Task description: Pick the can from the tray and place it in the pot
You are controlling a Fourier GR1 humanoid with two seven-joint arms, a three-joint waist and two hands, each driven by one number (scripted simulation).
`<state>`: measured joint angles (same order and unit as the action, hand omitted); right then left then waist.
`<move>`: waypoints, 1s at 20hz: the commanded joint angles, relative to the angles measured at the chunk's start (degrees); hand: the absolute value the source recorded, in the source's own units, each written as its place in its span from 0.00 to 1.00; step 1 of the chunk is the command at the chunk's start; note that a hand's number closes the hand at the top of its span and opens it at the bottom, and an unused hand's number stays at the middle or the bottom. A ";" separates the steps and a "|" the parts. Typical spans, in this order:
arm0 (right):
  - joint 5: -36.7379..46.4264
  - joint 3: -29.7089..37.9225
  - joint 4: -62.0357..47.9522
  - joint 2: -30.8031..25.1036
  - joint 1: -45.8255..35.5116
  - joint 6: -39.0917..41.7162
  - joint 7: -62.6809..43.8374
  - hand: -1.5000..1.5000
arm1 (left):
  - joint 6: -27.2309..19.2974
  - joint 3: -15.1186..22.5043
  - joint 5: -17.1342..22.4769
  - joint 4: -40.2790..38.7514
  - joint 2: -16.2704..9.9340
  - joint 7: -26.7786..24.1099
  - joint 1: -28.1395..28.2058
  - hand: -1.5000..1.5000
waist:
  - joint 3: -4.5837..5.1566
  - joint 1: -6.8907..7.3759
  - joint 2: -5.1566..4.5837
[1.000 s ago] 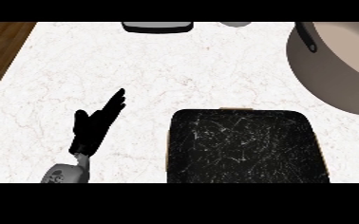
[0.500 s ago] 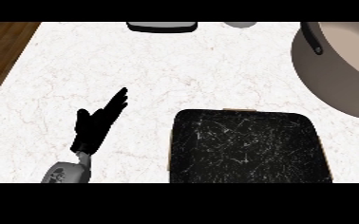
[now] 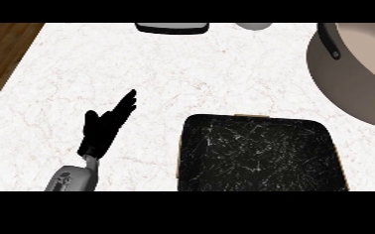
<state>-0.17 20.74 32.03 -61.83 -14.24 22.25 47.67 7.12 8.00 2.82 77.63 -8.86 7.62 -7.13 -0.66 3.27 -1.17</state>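
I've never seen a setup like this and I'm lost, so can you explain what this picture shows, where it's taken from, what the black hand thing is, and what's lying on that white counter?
The picture looks steeply down from a humanoid robot's head at a white marble-patterned counter top. The black hand on a grey forearm at the lower left is the robot's left hand; its fingers are straight and it holds nothing. The right hand does not show.

On the counter lies a black rectangular tray with white veining, at the lower middle and right. Its visible surface carries nothing; no can shows anywhere. At the right edge is part of a large grey round pot with a dark handle. At the top edge sit a flat black object and a small grey rounded thing, both cut off, so I cannot tell what they are.
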 commanded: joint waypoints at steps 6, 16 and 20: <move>7.19 -6.40 -5.69 -2.81 -12.44 2.57 4.53 1.00 | -1.11 1.65 -2.11 -2.91 2.21 0.37 -2.78 0.50 | 0.27 0.71 -0.25; 20.76 -17.74 -8.77 3.25 -28.62 -6.24 -2.78 1.00 | 0.49 0.57 -1.08 -1.33 1.00 1.01 -2.50 0.50 | 0.41 1.83 -0.35; 28.67 -23.29 -8.77 7.35 -28.68 -17.07 -3.09 1.00 | -0.86 0.61 -1.32 -0.75 2.14 2.24 -3.14 0.50 | 0.43 1.14 -0.30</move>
<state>22.16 2.09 23.38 -57.62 -41.42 12.60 44.95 7.55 8.15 2.10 77.14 -8.20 8.91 -8.85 -0.22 4.78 -1.35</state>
